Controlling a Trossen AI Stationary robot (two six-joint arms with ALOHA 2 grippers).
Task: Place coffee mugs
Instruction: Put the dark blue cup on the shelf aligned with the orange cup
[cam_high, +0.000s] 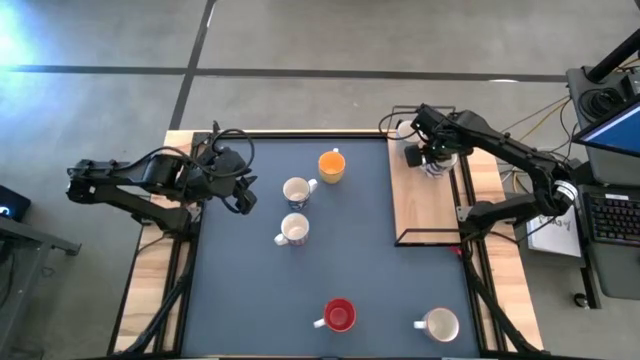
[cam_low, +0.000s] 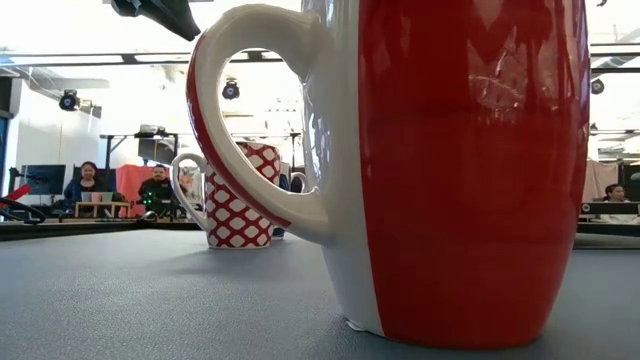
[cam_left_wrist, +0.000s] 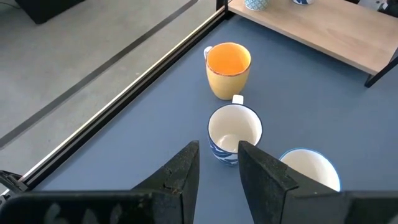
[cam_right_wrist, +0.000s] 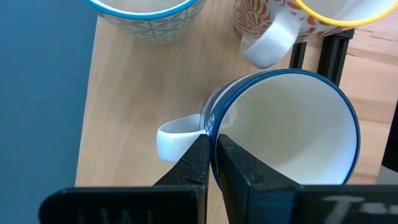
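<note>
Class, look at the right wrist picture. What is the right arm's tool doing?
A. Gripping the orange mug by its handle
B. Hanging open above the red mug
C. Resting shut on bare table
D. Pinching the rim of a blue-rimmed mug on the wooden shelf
D: the right tool is closed on the rim of the blue-rimmed mug, beside its handle, over the wooden shelf.

Glossy red-and-white glazed ceramic mug (cam_low: 460, 170) — reflections on its side; matt dark-blue table surface (cam_high: 330, 270), smooth; pale light-grained wooden shelf board (cam_high: 425, 205); blue-rimmed white glazed mug (cam_right_wrist: 292, 134) — shiny.
</note>
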